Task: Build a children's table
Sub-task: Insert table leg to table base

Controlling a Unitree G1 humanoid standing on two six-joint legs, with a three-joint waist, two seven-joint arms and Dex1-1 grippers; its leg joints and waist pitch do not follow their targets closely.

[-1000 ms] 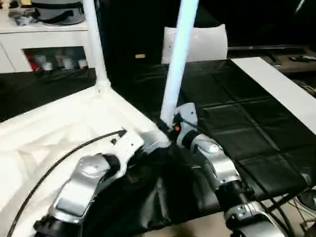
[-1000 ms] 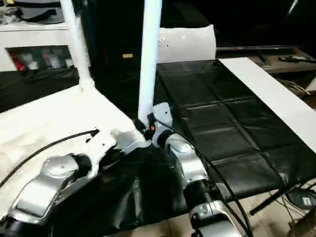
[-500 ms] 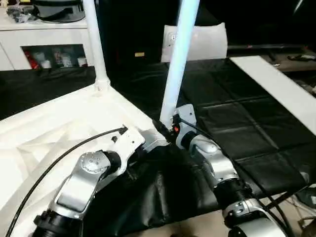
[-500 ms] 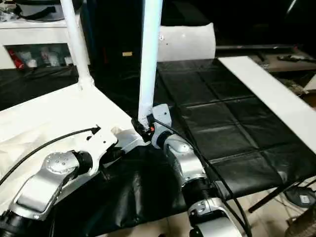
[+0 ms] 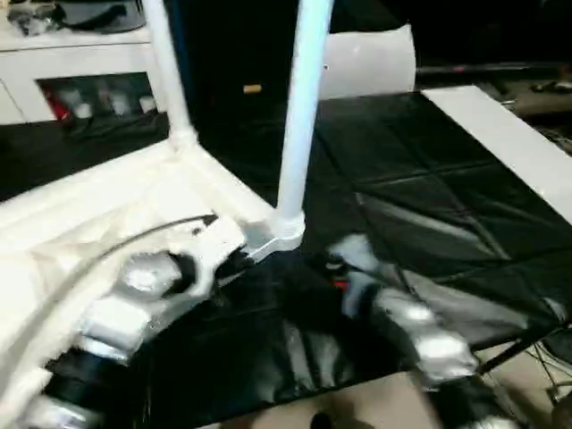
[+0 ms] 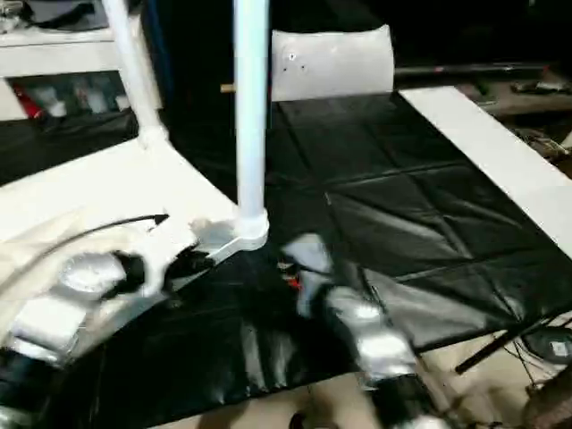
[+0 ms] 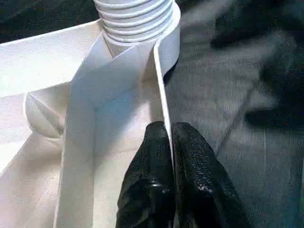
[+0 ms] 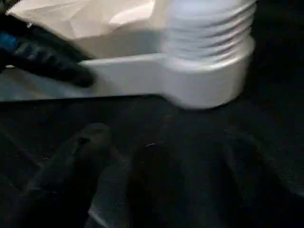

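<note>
The children's table lies upside down, its white ribbed top [image 5: 107, 206] on the black-covered work surface. Two white legs stand upright in its corner sockets: a near leg [image 5: 299, 116] in the near right socket [image 5: 284, 234] and a far leg [image 5: 165, 71] behind it. My left gripper [image 7: 171, 137] is shut on the thin rim of the table top, just short of the near socket's threaded collar. My right gripper [image 8: 164, 137] hovers low over the black cover in front of that socket, open, with nothing between its blurred fingers. It stands apart from the leg.
A white cabinet [image 5: 71, 54] with shelves stands at the back left. A white panel [image 5: 366, 63] leans at the back, and a long white board [image 5: 509, 143] lies along the right. The black cover [image 5: 429, 206] ends at the front edge, with floor and cables below.
My right gripper has opened, let go of the near leg and drawn back toward me. The leg stays upright in its socket. The left gripper keeps its hold on the rim.
</note>
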